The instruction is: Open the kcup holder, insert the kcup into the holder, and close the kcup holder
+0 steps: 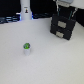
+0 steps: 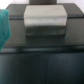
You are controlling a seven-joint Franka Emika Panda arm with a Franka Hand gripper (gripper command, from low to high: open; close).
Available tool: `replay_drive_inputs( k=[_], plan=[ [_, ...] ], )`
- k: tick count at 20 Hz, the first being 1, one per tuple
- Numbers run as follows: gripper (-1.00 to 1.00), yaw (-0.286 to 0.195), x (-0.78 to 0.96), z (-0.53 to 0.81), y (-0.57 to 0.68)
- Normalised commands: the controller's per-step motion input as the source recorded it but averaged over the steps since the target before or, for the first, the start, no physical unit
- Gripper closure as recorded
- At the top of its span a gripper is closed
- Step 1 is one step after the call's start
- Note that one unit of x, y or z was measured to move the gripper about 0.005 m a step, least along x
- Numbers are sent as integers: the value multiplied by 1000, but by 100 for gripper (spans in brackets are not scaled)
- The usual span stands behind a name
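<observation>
The kcup [image 1: 26, 47], a tiny pod with a green top and pale body, stands alone on the white table toward the exterior view's left. The kcup holder [image 1: 63, 26], a dark boxy unit with two stacked drawer fronts, stands at the back on the exterior view's right. My gripper [image 1: 65, 10] hangs right over the holder's top, far from the kcup; its fingers are too blurred to read. The wrist view is filled by the holder's dark surface [image 2: 45, 60], with a pale grey block [image 2: 46, 19] on it. A teal finger shows at the left edge there.
A white upright post [image 1: 26, 11] stands at the back on the exterior view's left, with dark clutter [image 1: 10, 19] along the back edge. A teal finger [image 2: 4, 27] shows at the edge of the wrist view.
</observation>
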Motion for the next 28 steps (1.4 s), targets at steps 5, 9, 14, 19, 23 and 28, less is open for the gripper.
replay_drive_inputs(
  k=[5, 9, 14, 19, 23, 28],
  plan=[
    [-100, -11, -282, -503, 72],
    [-100, -1, -355, -478, 22],
    [-100, 2, -293, -402, 35],
    [100, -12, -76, -66, 25],
    [100, -4, 9, 0, 1],
    [100, -4, 8, 1, -1]
  ],
)
